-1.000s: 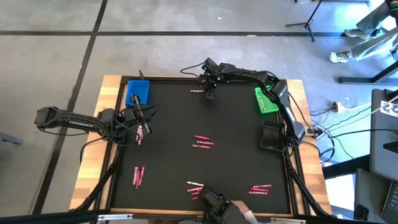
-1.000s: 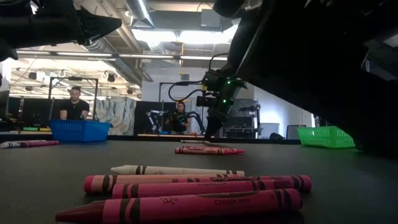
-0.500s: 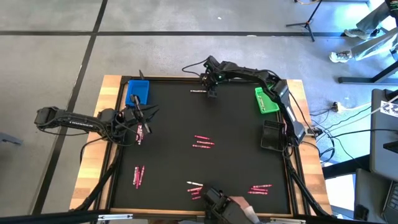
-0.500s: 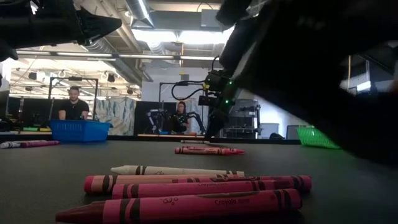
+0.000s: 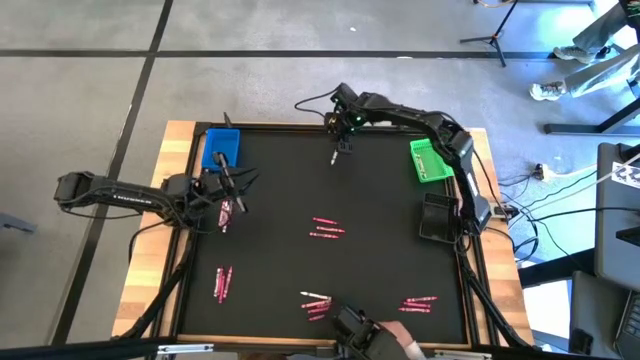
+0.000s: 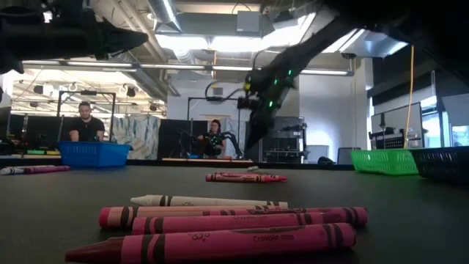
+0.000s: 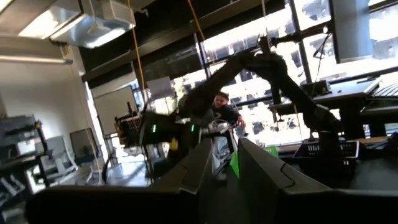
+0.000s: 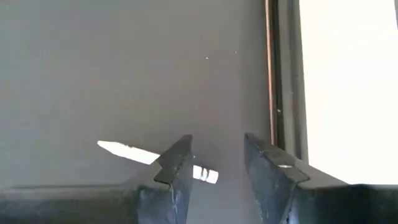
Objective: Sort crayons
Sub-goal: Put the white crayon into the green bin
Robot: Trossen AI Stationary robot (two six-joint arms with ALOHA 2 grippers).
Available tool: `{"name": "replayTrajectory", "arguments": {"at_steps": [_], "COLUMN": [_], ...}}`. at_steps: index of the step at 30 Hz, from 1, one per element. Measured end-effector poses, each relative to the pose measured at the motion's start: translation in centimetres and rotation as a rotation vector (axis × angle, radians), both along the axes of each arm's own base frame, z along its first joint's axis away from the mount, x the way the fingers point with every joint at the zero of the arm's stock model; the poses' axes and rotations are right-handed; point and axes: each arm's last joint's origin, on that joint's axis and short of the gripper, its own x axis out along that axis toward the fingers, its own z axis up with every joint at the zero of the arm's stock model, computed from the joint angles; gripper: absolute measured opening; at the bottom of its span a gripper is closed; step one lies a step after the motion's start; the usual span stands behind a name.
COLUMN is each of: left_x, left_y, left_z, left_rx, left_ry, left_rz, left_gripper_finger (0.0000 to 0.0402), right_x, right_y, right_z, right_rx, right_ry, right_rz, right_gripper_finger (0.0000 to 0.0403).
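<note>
Right jaws have lifted, parted and empty, over a short pale whitish crayon (image 8: pixel 124 150); left jaws parted too.

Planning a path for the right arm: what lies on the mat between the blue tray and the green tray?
In the high view, between the blue tray and green tray the mat holds only one whitish crayon, below the right gripper.
</note>
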Motion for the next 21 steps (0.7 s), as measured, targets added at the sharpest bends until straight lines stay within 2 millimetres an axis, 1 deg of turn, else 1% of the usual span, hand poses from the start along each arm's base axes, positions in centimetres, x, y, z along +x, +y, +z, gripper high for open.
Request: {"name": "replayTrajectory", "arguments": {"at_steps": [2, 5, 6, 8, 10, 13, 17, 19, 21], "left_x": [0.5, 1.6, 2.1, 3.1, 4.0, 5.0, 5.7, 5.8, 5.9], "left_y": [0.4, 1.0, 1.2, 1.6, 1.9, 2.1, 2.3, 2.4, 2.4], "left_z": [0.3, 0.5, 0.5, 0.4, 0.3, -0.2, -0.5, -0.5, -0.5], "left_rx": [-0.032, -0.079, -0.095, -0.116, -0.127, -0.135, -0.141, -0.141, -0.14], "left_ry": [0.003, 0.074, 0.111, 0.193, 0.263, 0.338, 0.371, 0.377, 0.372], "left_rz": [0.017, 0.036, 0.042, 0.058, 0.068, 0.078, 0.085, 0.084, 0.084], "left_gripper_finger": [0.0071, 0.0071, 0.0071, 0.0071, 0.0071, 0.0071, 0.0071, 0.0071, 0.0071], "right_x": [-0.7, -1.8, -2.1, -2.8, -3.5, -4.8, -6.4, -6.8, -7.2], "right_y": [0.5, 1.4, 1.6, 2.1, 3.0, 4.3, 5.9, 6.4, 6.6], "right_z": [1.5, 3.0, 3.3, 3.3, 2.4, 0.9, -1.4, -2.5, -3.1], "right_rx": [0.016, 0.062, 0.081, 0.117, 0.152, 0.152, 0.138, 0.106, 0.066], "right_ry": [0.017, 0.055, 0.073, 0.122, 0.193, 0.312, 0.411, 0.438, 0.456], "right_rz": [-0.003, -0.024, -0.034, -0.053, -0.069, -0.092, -0.095, -0.09, -0.08], "right_gripper_finger": [0.0143, 0.0143, 0.0143, 0.0143, 0.0143, 0.0143, 0.0143, 0.0143, 0.0143]}}
